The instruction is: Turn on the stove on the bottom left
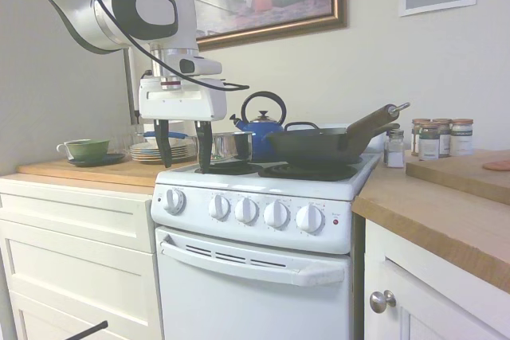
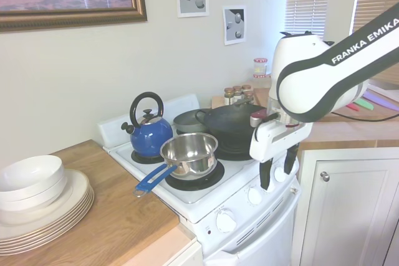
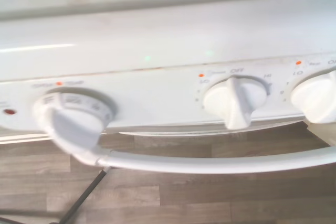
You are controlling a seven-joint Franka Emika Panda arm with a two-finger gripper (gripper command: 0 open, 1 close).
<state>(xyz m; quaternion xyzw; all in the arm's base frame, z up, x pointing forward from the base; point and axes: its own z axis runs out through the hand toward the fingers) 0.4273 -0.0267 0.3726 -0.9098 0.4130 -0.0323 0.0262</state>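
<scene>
Judging progress first, we are finding the job barely begun. The gripper [image 1: 183, 149] is hanging over the front left corner of the white range [image 1: 255, 292]. Its two fingers are spread apart, pointing straight down and clasping nothing. In the second exterior view the fingers are showing just in front of the control panel, and we are not seeing them touching any knob.

The stove on the bottom left [image 1: 227, 170] is sitting at the near left of the cooktop, just beside the gripper. A steel saucepan [image 2: 189, 152] is resting on it, and the black skillet [image 1: 319, 145] is taking up the burner to its right. No glow is showing on the coil.

The row of five knobs [image 1: 246, 210] is running along the front panel below the cooktop edge. In the wrist view the middle knob [image 3: 236, 102] is standing with its ridge lined up with the OFF mark. We are not able to tell from the small markings which knob serves this burner. We are judging that the whole task is left: choosing the right knob, closing on it and twisting it away from OFF.

As for direction, the burner is lying flat and facing up. Being round, it is giving us no long axis. The knobs are facing outward from the panel, and the ridge across each one is the only long line to grip.
</scene>
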